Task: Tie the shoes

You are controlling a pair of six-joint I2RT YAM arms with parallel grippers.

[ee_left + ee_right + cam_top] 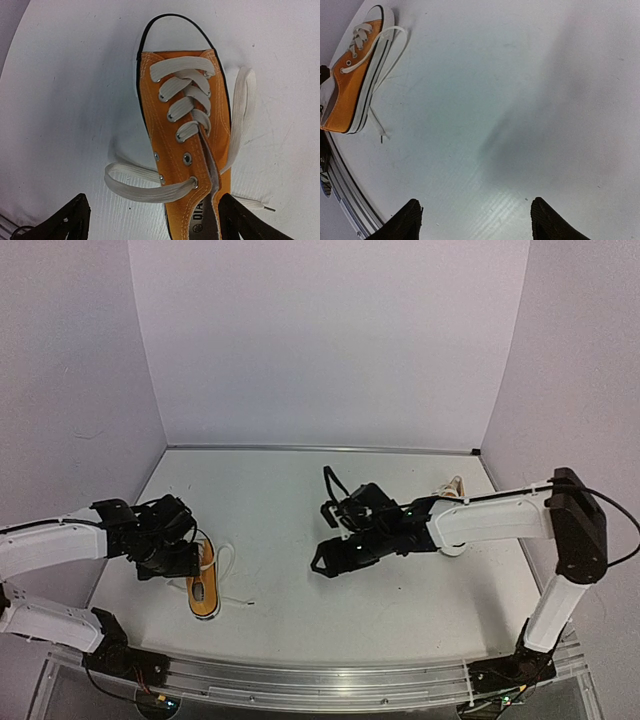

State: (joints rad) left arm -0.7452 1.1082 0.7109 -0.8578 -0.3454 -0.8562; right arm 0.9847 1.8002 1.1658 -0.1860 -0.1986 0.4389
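One of the shoes (203, 588), orange canvas with a white toe cap, lies at the near left with its toe pointing away. Its laces (135, 189) hang untied: a flat loop lies on the left and a long strand (243, 107) runs along the right side. My left gripper (183, 558) hovers over its heel end, open, its fingers (70, 220) straddling the shoe (185, 150) without holding anything. My right gripper (330, 558) hangs open over bare table mid-scene, and in its view (476, 207) the shoe (350, 95) lies far to the left. The other shoe (452, 486) peeks out behind the right arm.
A metal rail (320, 680) runs along the near table edge, also showing in the right wrist view (345, 192). Pale walls close in the table on the left, back and right. A lace tip (262, 206) rests on the table right of the shoe.
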